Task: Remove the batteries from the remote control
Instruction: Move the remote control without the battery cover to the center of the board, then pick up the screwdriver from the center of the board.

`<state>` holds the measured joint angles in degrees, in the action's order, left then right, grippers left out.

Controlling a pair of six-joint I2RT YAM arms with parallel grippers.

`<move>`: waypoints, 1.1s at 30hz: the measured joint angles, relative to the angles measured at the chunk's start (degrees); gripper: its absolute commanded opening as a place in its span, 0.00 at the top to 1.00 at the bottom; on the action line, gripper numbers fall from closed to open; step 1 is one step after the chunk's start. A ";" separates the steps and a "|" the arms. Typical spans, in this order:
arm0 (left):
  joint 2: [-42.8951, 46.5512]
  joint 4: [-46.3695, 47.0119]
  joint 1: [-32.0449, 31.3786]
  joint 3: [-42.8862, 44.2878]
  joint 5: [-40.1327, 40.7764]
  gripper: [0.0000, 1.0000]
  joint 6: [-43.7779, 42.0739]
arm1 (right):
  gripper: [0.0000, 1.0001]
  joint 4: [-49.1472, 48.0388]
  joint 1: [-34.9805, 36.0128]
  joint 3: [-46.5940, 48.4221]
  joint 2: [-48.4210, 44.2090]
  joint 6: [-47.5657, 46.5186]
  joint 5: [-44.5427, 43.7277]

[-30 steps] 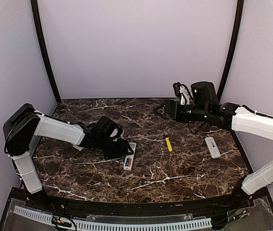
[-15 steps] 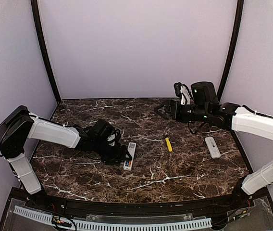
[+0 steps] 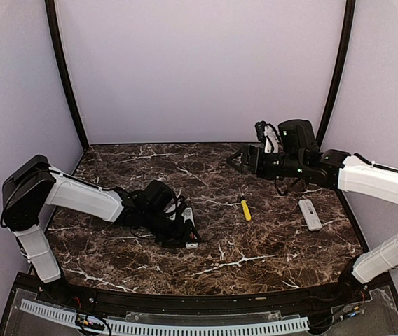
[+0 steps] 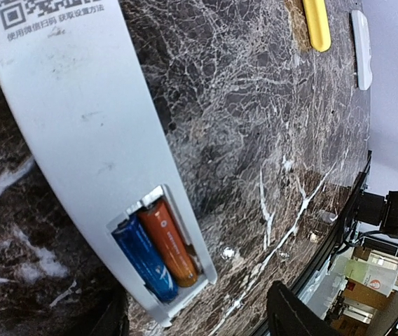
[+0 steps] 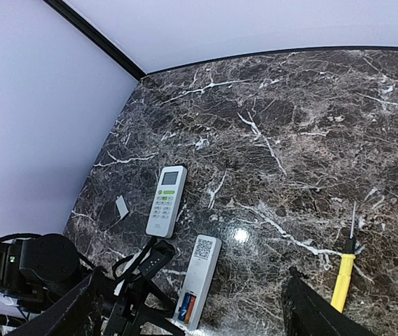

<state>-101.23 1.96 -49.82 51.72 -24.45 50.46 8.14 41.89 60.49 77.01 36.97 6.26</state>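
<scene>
My left gripper point(image 4: 199, 305) is down low and released, tips spread past the open end of the remote control point(image 4: 80, 126). The batteries point(image 4: 157, 248) (one blue, one orange) sit in their bay just ahead of my tips, toward the near edge of the desk point(image 3: 269, 245). My right gripper point(image 3: 234, 159) gapes empty near the far edge.

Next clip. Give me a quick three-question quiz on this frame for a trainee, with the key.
1. True or false: the remote at the left end effector holds no batteries.
2. Which colours are its batteries? A blue and orange; B green and black; C both white.
3. What lies between that remote and the other remote?
Key: 1 false, two batteries sit inside. 2 A. 3 the yellow-handled tool.
</scene>
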 measured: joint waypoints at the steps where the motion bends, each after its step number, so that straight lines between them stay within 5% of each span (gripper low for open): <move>1: -0.09 -0.02 -0.04 0.00 0.00 0.34 0.09 | 0.16 0.17 0.00 -0.07 -0.09 0.07 -0.13; 12: 3.50 -5.51 2.19 1.29 1.84 0.31 -2.91 | 0.26 5.03 -0.17 -0.81 -0.09 -0.94 -4.92; 27: 21.40 -23.87 39.26 16.79 1.40 0.21 -26.23 | 0.36 14.05 -1.97 -0.09 12.79 -1.73 -13.05; 33: 26.40 -24.70 44.11 12.76 4.28 0.21 -30.32 | 0.42 16.41 -1.31 2.03 19.32 -1.49 -14.10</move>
<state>-74.83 -22.74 -5.72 64.49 -20.16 20.14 24.56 40.58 62.52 96.33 35.48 -7.84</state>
